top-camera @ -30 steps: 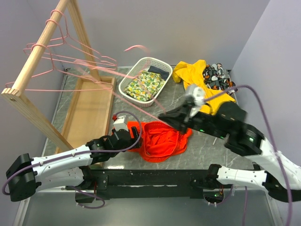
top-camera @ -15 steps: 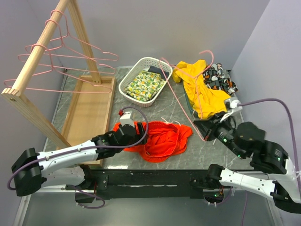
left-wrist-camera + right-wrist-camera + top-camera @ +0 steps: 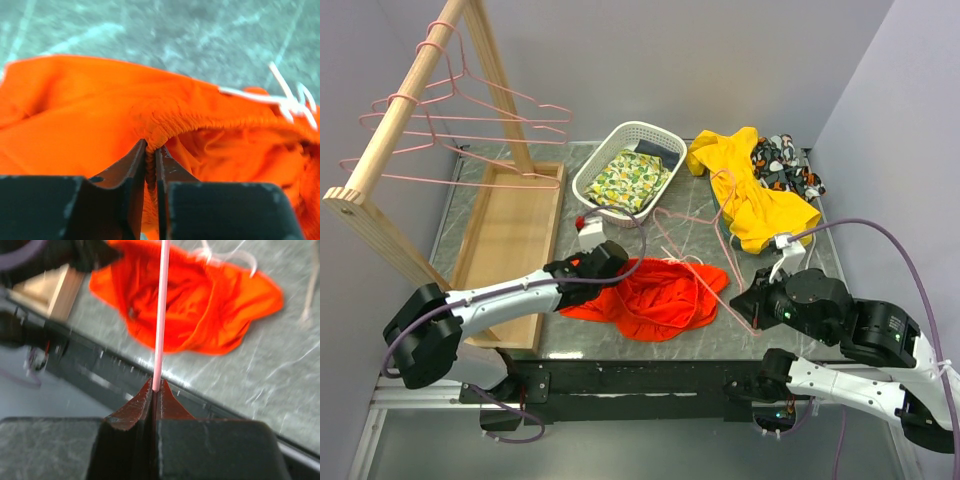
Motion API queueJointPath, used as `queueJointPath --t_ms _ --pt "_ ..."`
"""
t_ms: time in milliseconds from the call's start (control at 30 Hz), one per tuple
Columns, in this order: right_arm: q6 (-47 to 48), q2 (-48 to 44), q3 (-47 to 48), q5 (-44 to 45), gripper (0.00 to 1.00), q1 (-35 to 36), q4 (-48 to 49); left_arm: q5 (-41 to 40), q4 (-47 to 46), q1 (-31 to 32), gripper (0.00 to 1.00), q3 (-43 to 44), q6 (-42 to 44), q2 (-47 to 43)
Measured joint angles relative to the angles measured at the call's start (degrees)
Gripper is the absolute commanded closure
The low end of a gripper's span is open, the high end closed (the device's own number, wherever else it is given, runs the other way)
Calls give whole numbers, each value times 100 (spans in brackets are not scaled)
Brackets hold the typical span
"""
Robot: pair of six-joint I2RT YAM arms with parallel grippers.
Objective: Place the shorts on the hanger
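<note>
The orange-red shorts point(image 3: 665, 295) lie crumpled on the marble table point(image 3: 790, 260), near its front edge. My left gripper point(image 3: 613, 264) sits at their left edge, shut on the gathered waistband point(image 3: 165, 125), and fabric is pinched between the jaws point(image 3: 151, 146). The white drawstring point(image 3: 287, 100) trails to the right. My right gripper point(image 3: 748, 300) is to the right of the shorts, shut on the thin pink wire of the hanger point(image 3: 161, 310). The hanger point(image 3: 754, 327) leans up and back over the shorts point(image 3: 190, 295).
A wooden rack point(image 3: 400, 130) with several pink hangers point(image 3: 470, 120) stands at the left over a wooden tray point(image 3: 510, 240). At the back are a white basket point(image 3: 590, 175) holding lemon-print cloth point(image 3: 630, 180), a yellow garment point(image 3: 750, 195) and a patterned cloth point(image 3: 782, 160).
My left gripper moved back onto the shorts' waistband and shut on it. My right arm swung the hanger from the back left down to the right of the shorts.
</note>
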State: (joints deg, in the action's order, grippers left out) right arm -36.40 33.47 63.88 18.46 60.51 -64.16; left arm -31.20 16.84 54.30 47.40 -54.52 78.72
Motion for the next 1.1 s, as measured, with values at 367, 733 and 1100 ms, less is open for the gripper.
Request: queueJointPath --t_ms 367,733,1100 --pt "48 0 254 -1283 100 0 -573 -15 103 -426 90 623 455 -2" --pt "243 -63 -691 -1843 100 0 9 33 109 -437 90 697 839 -2" --pt "284 -271 -245 -1829 100 0 -98 92 92 -463 93 824 1058 -26"
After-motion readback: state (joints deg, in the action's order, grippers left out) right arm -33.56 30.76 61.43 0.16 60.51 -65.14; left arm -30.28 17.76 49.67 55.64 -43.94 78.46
